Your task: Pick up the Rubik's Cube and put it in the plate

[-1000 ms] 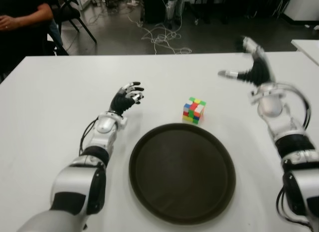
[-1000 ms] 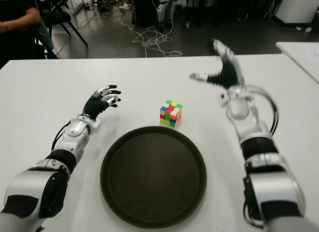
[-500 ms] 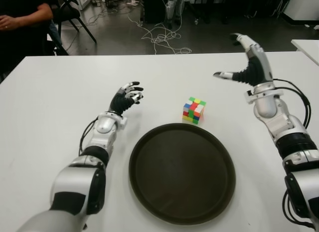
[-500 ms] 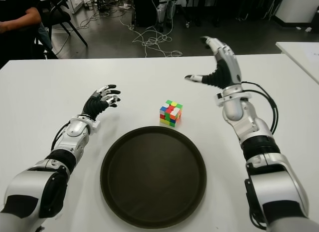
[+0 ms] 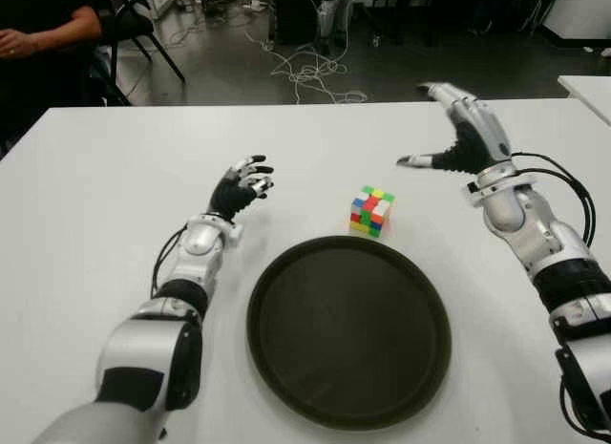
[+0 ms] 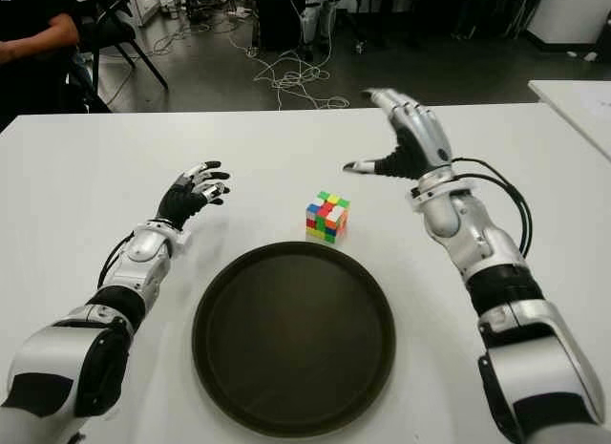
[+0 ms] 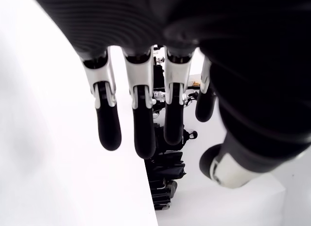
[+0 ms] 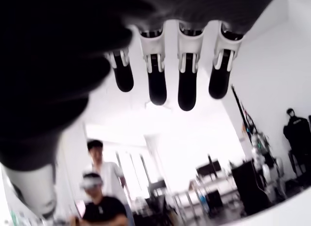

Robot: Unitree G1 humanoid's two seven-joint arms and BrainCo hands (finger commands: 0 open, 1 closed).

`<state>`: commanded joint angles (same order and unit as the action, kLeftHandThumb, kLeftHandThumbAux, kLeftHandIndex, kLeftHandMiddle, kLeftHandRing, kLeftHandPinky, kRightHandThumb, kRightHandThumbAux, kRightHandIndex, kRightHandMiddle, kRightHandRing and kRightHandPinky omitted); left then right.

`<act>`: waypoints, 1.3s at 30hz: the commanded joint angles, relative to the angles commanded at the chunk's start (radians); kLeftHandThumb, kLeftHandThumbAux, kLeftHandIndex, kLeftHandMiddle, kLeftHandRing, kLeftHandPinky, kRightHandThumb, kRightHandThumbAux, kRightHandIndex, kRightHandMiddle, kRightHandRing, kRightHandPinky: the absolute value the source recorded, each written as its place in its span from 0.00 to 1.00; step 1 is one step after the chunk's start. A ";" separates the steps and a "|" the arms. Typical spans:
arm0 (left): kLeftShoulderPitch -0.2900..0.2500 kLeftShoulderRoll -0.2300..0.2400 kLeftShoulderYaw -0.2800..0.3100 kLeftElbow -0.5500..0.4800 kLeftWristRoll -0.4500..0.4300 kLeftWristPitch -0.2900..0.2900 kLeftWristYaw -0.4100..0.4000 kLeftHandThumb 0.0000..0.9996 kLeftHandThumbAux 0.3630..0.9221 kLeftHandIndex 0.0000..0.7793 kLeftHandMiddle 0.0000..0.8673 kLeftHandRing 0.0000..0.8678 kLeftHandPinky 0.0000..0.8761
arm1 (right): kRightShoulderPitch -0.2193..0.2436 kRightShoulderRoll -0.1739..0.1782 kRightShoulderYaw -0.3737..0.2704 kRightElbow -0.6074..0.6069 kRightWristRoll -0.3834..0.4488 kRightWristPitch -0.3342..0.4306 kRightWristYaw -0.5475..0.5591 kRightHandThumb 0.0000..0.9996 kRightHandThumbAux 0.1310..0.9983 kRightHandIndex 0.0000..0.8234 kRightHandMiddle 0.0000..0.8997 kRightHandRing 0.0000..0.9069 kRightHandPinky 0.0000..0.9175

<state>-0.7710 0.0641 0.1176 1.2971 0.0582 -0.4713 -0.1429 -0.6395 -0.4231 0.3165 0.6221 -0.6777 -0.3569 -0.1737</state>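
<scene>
right hand raised, spread — beside rubik's cube, apart.

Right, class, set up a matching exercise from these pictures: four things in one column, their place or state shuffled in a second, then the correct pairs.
Things:
1. Rubik's Cube
2. plate
3. right hand
4. left hand

Places or states:
A. dark, round, holds nothing
B. raised, fingers spread, right of the cube
C. on the white table, just beyond the plate's far rim
D. left of the cube, holds nothing

Pairs: 1-C, 2-A, 3-B, 4-D
</scene>
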 joint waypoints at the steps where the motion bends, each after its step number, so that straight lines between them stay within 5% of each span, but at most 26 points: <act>1: 0.000 0.000 -0.001 0.000 0.001 0.000 0.001 0.20 0.63 0.24 0.32 0.37 0.43 | 0.010 0.003 0.015 -0.025 -0.010 0.023 0.031 0.00 0.61 0.20 0.24 0.23 0.15; 6: -0.001 0.000 -0.003 0.000 0.003 -0.002 -0.003 0.20 0.63 0.24 0.32 0.37 0.42 | 0.063 -0.006 0.077 -0.237 -0.044 0.142 0.239 0.00 0.64 0.19 0.22 0.23 0.18; 16: -0.004 0.000 -0.006 0.000 0.006 -0.001 0.003 0.19 0.65 0.24 0.32 0.37 0.42 | 0.076 -0.006 0.125 -0.354 -0.088 0.237 0.392 0.00 0.67 0.19 0.21 0.23 0.20; 39: -0.011 0.006 -0.008 0.003 0.009 0.007 0.001 0.18 0.64 0.23 0.31 0.37 0.43 | 0.082 0.015 0.181 -0.378 -0.173 0.291 0.385 0.00 0.73 0.12 0.15 0.16 0.12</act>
<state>-0.7818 0.0705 0.1098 1.3004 0.0673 -0.4642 -0.1424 -0.5575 -0.4083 0.4973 0.2439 -0.8506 -0.0658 0.2115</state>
